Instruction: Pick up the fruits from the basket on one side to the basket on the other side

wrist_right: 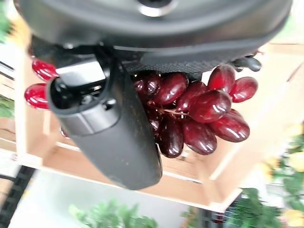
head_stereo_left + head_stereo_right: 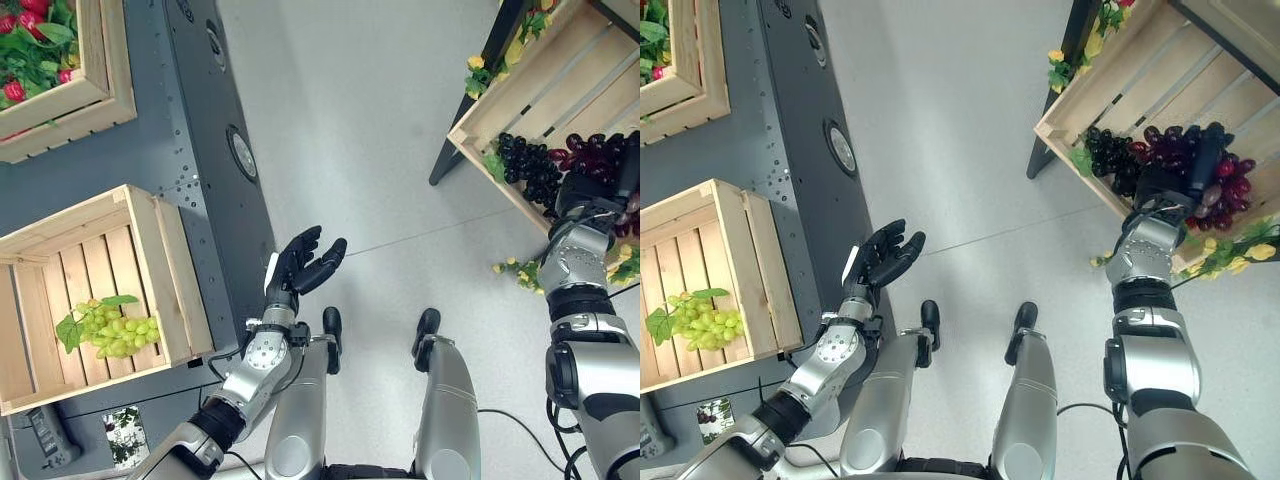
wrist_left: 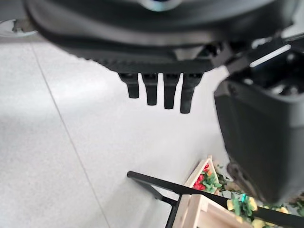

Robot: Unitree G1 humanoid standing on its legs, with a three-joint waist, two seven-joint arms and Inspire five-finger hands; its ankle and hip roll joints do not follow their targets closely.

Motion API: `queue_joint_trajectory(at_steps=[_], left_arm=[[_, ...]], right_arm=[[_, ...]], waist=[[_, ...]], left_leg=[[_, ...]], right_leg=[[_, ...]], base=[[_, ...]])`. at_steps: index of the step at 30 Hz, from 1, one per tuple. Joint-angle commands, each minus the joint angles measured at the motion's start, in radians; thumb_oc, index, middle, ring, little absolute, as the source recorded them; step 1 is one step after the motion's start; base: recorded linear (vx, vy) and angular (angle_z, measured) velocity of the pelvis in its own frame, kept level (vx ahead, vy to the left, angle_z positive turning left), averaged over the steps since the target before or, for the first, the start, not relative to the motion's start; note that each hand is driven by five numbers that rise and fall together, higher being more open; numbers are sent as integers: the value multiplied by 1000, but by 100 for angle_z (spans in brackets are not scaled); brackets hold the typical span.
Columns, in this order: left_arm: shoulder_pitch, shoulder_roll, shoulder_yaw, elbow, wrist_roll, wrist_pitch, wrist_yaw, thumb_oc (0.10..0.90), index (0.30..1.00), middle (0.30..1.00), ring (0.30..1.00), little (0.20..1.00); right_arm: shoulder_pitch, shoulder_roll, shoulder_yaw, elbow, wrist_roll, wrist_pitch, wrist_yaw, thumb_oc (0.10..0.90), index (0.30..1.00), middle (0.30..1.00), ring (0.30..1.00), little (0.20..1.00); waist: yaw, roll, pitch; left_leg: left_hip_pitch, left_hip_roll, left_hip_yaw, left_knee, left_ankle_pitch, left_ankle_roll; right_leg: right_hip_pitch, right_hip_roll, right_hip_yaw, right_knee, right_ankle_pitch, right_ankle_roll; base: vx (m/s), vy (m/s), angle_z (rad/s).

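- The left hand point(image 2: 305, 262) hovers over open grey floor point(image 2: 400, 150) near centre, fingers straight and spread, holding nothing.
- At nine o'clock a wooden crate point(image 2: 170, 270) sits on a dark grey stand point(image 2: 215, 170); a green grape bunch point(image 2: 115, 333) lies inside, well apart from that hand.
- At two o'clock the right hand point(image 2: 1185, 180) reaches into a tilted wooden crate point(image 2: 1080, 100), touching a red grape bunch point(image 1: 199, 111) beside black grapes point(image 2: 1105, 155).
- Its thumb point(image 1: 111, 137) lies against the red bunch; the fingers are hidden, so its grip cannot be told.
- At eleven o'clock, a crate of red fruit point(image 2: 100, 90) is cut off by the edge.
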Motion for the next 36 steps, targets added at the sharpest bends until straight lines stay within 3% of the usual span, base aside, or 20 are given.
queue_joint_trajectory(at_steps=[1,17,25,27,32,34,36], left_arm=[[29,15,7,-183,8,-87,20,800,900,900,900,900],[40,40,-6,-203,5,-84,17,800,900,900,900,900],[45,50,-9,-209,9,-78,-4,800,900,900,900,900],[44,54,-8,-209,10,-77,-16,800,900,900,900,900],[46,53,-4,-199,18,-79,-31,800,900,900,900,900],[46,43,-1,-177,43,-73,-26,800,900,900,900,900],[45,38,0,-162,54,-65,-24,800,900,900,900,900]], right_arm=[[-135,-160,-15,-70,-6,-45,46,800,900,900,900,900],[-108,-198,-31,-44,-6,88,-1,800,900,900,900,900],[-85,-221,-8,-19,-43,244,40,800,900,900,900,900],[-81,-227,7,-22,-79,299,55,800,900,900,900,900],[-56,-218,38,-30,-175,364,87,800,900,900,900,900],[-21,-204,80,-45,-360,375,109,800,900,900,900,900],[3,-190,99,-59,-446,375,129,800,900,900,900,900]], waist=[[-9,26,-14],[0,2,-14],[8,-14,-14],[11,-20,-14],[12,-30,-14],[10,-43,-14],[8,-50,-14]], left_leg=[[28,-59,2,95,-135,22],[74,-51,-2,55,-124,18],[93,-42,-5,46,-119,15],[98,-43,-5,40,-115,15],[122,-39,-3,20,-106,11],[159,-31,1,-6,-98,8],[183,-27,4,-24,-91,6]], right_leg=[[94,39,-19,24,-24,-46],[146,47,-36,-14,-17,-49],[175,47,-45,-27,-14,-51],[183,48,-47,-34,-10,-50],[206,51,-50,-56,-4,-48],[244,52,-52,-88,6,-44],[267,52,-52,-107,13,-40]], base=[[0,0,0],[17,-6,0],[7,-19,4],[0,0,0],[-10,-3,2],[0,0,0],[0,0,0]])
